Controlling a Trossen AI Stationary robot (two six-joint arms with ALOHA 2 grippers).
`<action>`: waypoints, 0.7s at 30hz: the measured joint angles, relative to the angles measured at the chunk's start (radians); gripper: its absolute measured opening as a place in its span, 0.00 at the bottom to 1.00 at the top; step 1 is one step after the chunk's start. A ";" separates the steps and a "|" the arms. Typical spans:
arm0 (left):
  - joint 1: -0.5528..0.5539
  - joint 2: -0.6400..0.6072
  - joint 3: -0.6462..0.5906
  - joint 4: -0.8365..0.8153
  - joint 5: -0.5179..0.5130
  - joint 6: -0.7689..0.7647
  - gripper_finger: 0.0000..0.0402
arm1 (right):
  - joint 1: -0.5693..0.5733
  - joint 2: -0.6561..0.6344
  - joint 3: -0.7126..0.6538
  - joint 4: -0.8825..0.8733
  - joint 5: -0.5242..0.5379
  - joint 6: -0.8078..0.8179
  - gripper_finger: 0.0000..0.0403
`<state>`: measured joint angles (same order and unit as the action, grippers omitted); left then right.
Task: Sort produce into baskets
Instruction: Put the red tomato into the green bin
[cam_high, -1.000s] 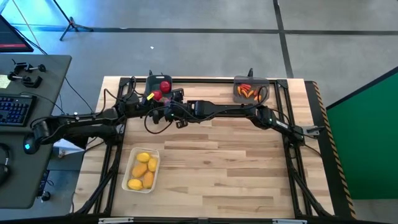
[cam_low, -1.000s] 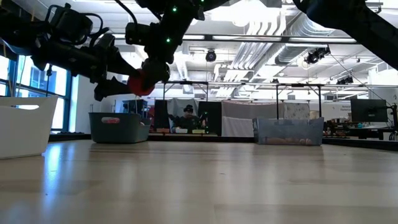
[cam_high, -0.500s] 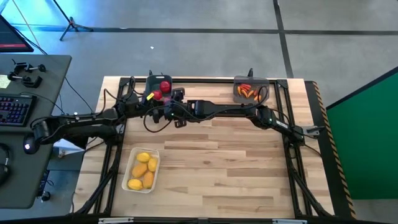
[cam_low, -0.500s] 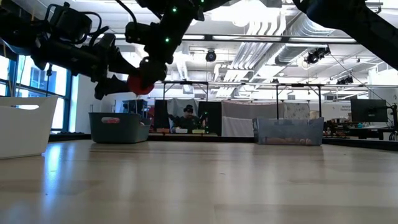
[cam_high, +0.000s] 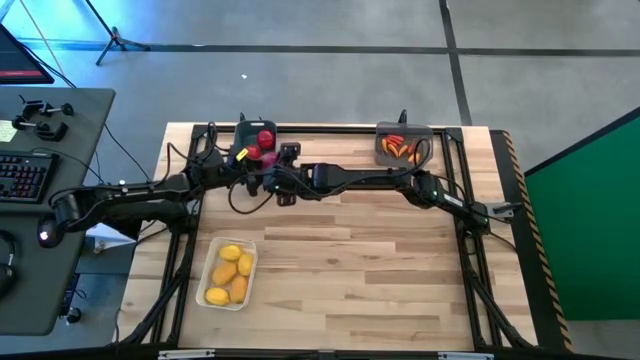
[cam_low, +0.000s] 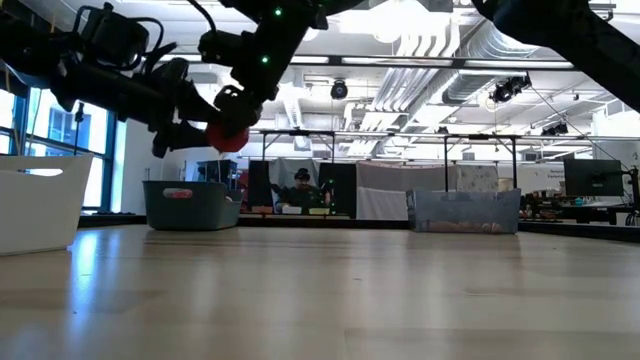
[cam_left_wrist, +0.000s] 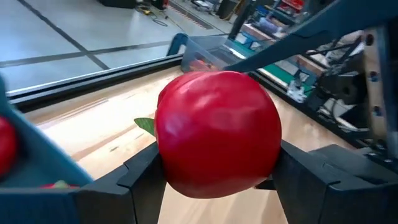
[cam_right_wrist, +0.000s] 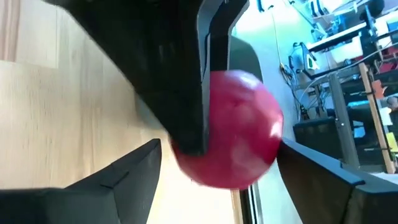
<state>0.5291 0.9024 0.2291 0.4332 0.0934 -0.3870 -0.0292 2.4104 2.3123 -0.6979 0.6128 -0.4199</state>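
A round red tomato (cam_high: 252, 153) hangs in the air beside the dark blue-grey bin (cam_high: 243, 131), which holds another tomato (cam_high: 266, 137). My left gripper (cam_left_wrist: 214, 180), reaching in from the table's left, is shut on the hanging tomato (cam_left_wrist: 217, 134). My right gripper (cam_right_wrist: 217, 180), reaching across from the right, is open, with one finger on either side of the same tomato (cam_right_wrist: 245, 130). In the low view the tomato (cam_low: 228, 136) is well above the table. My left gripper pinches the tomato's two opposite sides (cam_left_wrist: 165, 155) between its two fingers. The fingers come in roughly level from the table's left. The tomato is lifted clear, its green top (cam_left_wrist: 144, 124) turned sideways. My right gripper: one finger (cam_right_wrist: 311, 171) lies close to the tomato's side; whether it touches cannot be told.
A white tray (cam_high: 212, 262) with several yellow lemons sits at the near left. A smoky translucent bin (cam_high: 424, 143) with orange-red pieces stands at the far right. A dark frame runs along the table's edges. Bare wood lies in the middle and near right.
My right gripper has opened wider around the tomato. The tomato stays at nearly the same spot, held in the air by my left gripper.
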 joint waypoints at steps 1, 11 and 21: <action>0.002 0.000 0.000 -0.004 -0.010 0.005 0.57 | 0.000 0.000 0.000 -0.010 0.001 0.009 0.75; 0.149 0.000 0.051 -0.123 -0.076 0.078 0.57 | -0.088 0.000 -0.002 -0.127 -0.238 0.221 0.69; 0.339 0.094 0.165 -0.391 -0.155 0.139 0.57 | -0.156 0.000 -0.004 -0.071 -0.408 0.263 0.29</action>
<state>0.8684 0.9959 0.3942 0.0426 -0.0616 -0.2485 -0.1855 2.4107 2.3081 -0.7692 0.2048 -0.1565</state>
